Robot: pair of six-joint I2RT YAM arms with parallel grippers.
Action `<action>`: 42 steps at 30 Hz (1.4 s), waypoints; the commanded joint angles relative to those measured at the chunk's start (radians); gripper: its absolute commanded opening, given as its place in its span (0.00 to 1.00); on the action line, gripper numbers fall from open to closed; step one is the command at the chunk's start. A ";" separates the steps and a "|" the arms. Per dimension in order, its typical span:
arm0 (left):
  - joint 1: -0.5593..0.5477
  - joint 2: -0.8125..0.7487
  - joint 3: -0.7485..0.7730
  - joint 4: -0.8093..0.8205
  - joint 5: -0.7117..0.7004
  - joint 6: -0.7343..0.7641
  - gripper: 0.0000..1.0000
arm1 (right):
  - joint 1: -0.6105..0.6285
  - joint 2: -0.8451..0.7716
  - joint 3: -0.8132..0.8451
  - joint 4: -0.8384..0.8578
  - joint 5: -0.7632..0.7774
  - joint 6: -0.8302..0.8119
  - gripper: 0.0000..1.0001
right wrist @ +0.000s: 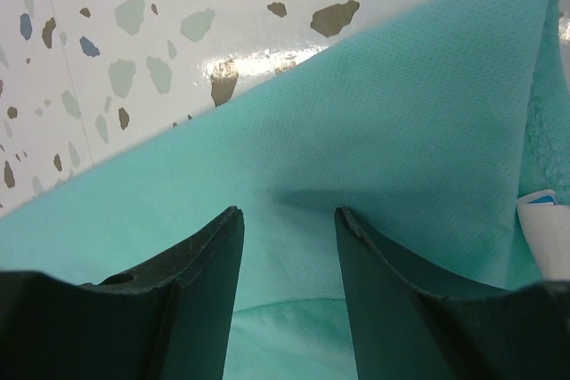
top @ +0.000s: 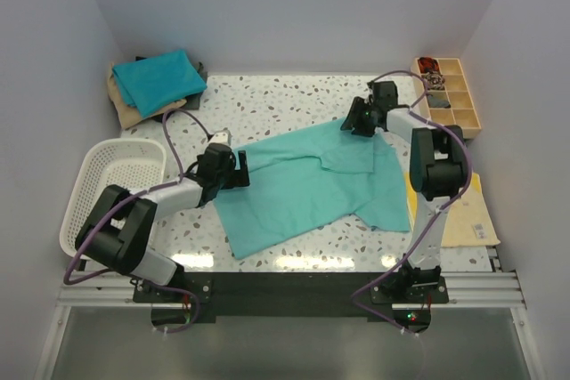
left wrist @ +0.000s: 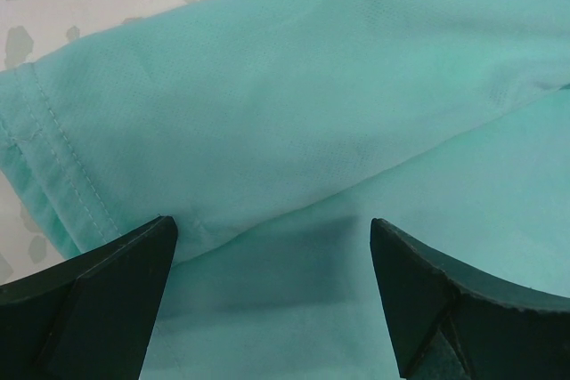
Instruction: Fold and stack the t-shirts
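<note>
My left claw (left wrist: 272,229) stands spread wide and holds nothing. Directly beneath it lies a stitched hem of the light sea-green t-shirt (top: 303,189), one fold of cloth over another. My right claw (right wrist: 289,215) is partly spread. I see flat cloth in the gap and no pinch. It sits at the far right edge of the same shirt, where the cloth meets the speckled table (top: 276,104).

The shirt lies spread and creased in the middle of the table between my two arms. A deeper teal-blue t-shirt (top: 160,77) is folded on a tan one (top: 125,111) in the far left corner, beside the white basket (top: 89,166).

Assessment: the step in hand appears to be taking hold of two edges for a fold. To do it well, I should:
- Bring each claw down until one finger slides under the edge.
- Close on the hem, not the slack middle.
- Catch both layers on the left.
- Lift both sides together, so the cloth stays taut and the crease falls straight.

Markings: a small white tag (right wrist: 539,220) with a trace of blue shows at the right of the right wrist view. No text is legible on it, and I find no other writing.
</note>
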 commanded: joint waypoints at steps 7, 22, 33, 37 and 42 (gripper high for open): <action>0.006 0.039 0.007 -0.209 0.023 -0.025 0.95 | -0.002 0.061 0.049 -0.090 0.078 -0.038 0.51; 0.169 0.449 0.493 -0.202 0.087 0.170 0.95 | -0.028 0.066 0.105 -0.184 0.094 -0.006 0.50; 0.170 0.539 0.748 -0.252 0.109 0.284 0.93 | -0.039 0.000 0.072 -0.099 0.046 -0.056 0.52; 0.167 0.342 0.627 -0.133 0.117 0.271 0.95 | -0.039 -0.127 -0.003 0.019 0.012 -0.082 0.55; 0.141 0.131 0.503 -0.018 0.075 0.236 0.98 | -0.038 -0.327 -0.089 0.052 0.015 -0.119 0.58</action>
